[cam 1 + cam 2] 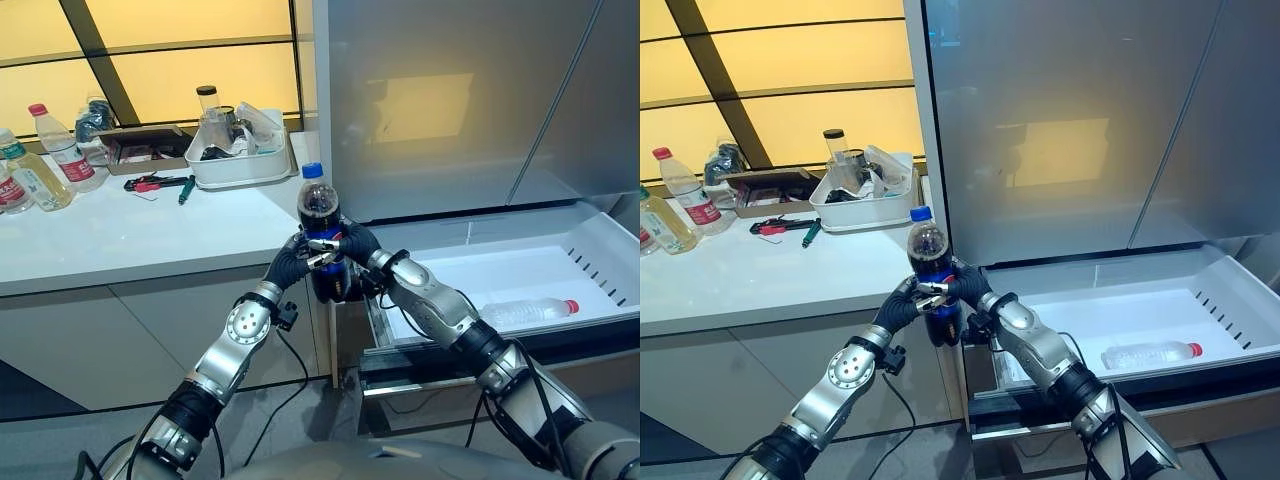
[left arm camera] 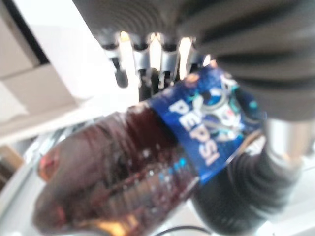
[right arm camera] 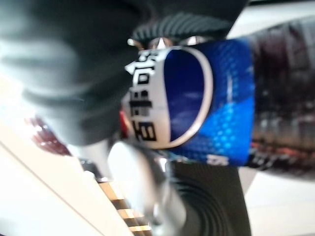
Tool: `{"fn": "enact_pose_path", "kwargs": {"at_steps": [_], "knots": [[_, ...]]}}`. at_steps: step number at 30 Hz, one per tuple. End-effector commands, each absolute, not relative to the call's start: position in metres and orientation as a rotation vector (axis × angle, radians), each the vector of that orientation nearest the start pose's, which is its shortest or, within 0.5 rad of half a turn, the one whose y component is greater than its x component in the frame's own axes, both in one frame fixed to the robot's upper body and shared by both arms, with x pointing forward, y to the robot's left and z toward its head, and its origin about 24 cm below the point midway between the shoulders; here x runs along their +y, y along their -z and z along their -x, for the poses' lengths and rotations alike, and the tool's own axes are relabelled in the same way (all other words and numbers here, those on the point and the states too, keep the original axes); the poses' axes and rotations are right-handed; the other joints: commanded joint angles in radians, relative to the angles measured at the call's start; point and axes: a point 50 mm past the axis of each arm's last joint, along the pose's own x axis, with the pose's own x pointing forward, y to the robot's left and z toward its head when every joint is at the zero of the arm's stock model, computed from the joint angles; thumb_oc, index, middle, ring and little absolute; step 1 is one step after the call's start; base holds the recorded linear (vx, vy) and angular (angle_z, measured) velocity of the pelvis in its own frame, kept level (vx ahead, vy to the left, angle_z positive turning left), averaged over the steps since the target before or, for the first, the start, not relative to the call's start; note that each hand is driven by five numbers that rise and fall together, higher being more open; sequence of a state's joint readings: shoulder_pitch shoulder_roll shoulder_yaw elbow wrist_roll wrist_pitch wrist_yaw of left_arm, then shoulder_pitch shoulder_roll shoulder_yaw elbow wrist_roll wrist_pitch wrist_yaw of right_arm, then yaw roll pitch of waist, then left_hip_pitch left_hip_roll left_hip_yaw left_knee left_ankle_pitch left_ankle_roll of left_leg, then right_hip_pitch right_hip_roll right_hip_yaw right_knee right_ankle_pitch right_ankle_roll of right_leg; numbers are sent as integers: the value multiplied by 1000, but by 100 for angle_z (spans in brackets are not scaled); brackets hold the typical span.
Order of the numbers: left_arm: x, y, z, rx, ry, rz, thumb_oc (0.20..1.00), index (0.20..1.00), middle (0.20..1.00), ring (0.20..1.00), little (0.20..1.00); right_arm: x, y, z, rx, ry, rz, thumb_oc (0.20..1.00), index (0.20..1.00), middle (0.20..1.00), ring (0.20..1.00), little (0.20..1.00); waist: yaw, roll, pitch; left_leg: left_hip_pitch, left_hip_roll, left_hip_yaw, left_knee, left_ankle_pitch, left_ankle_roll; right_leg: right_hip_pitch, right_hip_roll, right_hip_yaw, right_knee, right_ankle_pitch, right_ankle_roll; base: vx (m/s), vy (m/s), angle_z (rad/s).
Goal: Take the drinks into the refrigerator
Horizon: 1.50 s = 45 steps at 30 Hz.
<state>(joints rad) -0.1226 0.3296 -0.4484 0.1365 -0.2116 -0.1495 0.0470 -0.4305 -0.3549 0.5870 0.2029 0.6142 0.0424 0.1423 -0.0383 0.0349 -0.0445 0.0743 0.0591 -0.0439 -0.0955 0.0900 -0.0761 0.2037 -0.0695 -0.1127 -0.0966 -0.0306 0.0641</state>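
Both the left hand [image 1: 292,258] and right hand [image 1: 358,246] curl around an upright cola bottle [image 1: 320,215], held just beyond the white counter's [image 1: 120,240] edge, beside the open refrigerator drawer [image 1: 600,250], where a clear bottle [image 1: 527,312] lies amid bare floor

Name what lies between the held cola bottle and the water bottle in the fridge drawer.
In the left eye view, the right hand and its forearm, then bare white drawer floor, separate the cola bottle from the water bottle.
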Motion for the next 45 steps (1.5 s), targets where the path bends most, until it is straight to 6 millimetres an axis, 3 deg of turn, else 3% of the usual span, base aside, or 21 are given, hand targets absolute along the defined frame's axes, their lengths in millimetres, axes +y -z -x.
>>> {"fn": "enact_pose_path", "kwargs": {"at_steps": [1,2,5,10,25,30,35,37,41,45], "knots": [[139,-70,-282,-185,237,-57,1000,1000,1000,1000,1000,-78,-130,-304,-241,-666,-134,200,200,200,200,200,20,-33,-5,106,-51,47,8,-164,68,-23,15,67,9,-18,9,-17,-6,-5],[153,-63,-277,-156,187,-32,1000,1000,1000,1000,1000,-99,-130,-302,-266,-585,-118,200,200,200,200,200,18,-32,-2,105,-51,47,8,-163,68,-26,15,68,9,-17,10,-8,-4,-6],[163,-58,-272,-133,157,-19,1000,1000,1000,1000,1000,-113,-127,-301,-263,-535,-99,200,200,200,200,200,19,-31,-2,102,-51,49,8,-163,67,-28,15,68,9,-18,11,-12,-7,-6],[187,-49,-254,-96,96,8,1000,1000,1000,1000,1000,-156,-123,-293,-272,-397,-70,200,200,200,200,200,19,-30,4,98,-51,52,8,-162,67,-35,16,71,9,-15,13,-4,-2,-4],[230,-57,-224,-130,-8,16,1000,1000,1000,1000,1000,-253,-132,-259,-355,-22,18,200,200,200,200,200,7,-25,19,82,-58,58,8,-161,70,-57,15,81,9,-9,16,0,0,0],[231,-58,-219,-136,-9,43,1000,1000,1000,1000,1000,-271,-140,-252,-395,61,42,200,200,200,200,200,3,-23,24,76,-61,61,8,-160,70,-64,15,84,9,-7,17,0,0,0],[221,-55,-215,-117,68,92,1000,1000,1000,1000,1000,-303,-135,-250,-335,207,153,200,200,200,200,200,1,-26,32,68,-63,59,8,-160,72,-73,14,85,9,-5,19,0,0,0],[218,-52,-213,-104,82,100,1000,1000,1000,1000,1000,-311,-128,-252,-275,249,227,200,200,200,200,200,3,-28,34,64,-64,58,9,-159,73,-76,14,84,9,-4,20,-18,-3,0],[205,-47,-208,-61,181,124,1000,1000,1000,1000,1000,-346,-98,-260,0,338,512,200,200,200,200,200,22,-40,56,51,-66,51,10,-158,72,-84,12,76,9,-2,27,-9,1,0],[199,-51,-200,-67,245,132,1000,1000,1000,1000,1000,-361,-77,-269,165,379,605,200,200,200,200,200,38,-44,75,35,-66,42,9,-149,70,-97,9,66,9,5,30,-18,3,0]]}}
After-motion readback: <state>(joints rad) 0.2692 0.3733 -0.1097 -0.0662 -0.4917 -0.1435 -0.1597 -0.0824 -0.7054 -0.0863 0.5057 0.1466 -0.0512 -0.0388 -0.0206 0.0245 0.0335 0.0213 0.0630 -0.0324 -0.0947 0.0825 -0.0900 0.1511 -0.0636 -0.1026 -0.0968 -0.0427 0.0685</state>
